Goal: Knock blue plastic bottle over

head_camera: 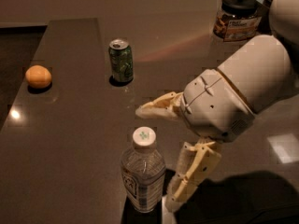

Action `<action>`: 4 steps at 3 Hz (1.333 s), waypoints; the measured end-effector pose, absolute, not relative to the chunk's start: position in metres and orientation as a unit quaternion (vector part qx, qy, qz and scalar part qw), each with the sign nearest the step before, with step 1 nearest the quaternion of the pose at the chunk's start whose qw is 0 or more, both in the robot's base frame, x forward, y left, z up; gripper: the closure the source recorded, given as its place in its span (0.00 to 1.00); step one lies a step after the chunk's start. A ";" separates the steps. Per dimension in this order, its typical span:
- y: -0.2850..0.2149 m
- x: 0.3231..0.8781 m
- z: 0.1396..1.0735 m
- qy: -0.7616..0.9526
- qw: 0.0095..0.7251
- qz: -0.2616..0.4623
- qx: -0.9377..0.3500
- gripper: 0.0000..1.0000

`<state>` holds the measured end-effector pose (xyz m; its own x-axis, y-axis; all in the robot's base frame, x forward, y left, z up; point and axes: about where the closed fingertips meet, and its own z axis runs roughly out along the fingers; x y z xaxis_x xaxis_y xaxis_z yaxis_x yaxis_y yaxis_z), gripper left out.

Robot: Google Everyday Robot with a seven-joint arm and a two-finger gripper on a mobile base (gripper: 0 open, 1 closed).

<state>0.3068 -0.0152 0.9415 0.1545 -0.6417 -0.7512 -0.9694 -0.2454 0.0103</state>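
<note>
While your arm (261,73) reaches in from the right, the gripper (155,157) hangs with fingers spread wide, just beside the upright blue plastic bottle (142,181) at the table's (70,125) near edge.

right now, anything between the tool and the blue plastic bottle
Nothing: camera view shows the open tool just right of the bottle, only bare table between.

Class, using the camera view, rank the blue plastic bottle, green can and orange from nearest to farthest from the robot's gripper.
1. Blue plastic bottle, front, right beside the open gripper.
2. Green can, farther back, left.
3. Orange, far left.
</note>
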 end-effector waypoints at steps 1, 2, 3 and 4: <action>-0.013 0.305 0.942 0.561 0.249 0.326 -0.719 0.34; -0.013 0.305 0.945 0.563 0.250 0.321 -0.720 0.58; -0.019 0.315 0.956 0.578 0.247 0.295 -0.720 0.81; -0.032 0.335 0.973 0.607 0.237 0.244 -0.718 1.00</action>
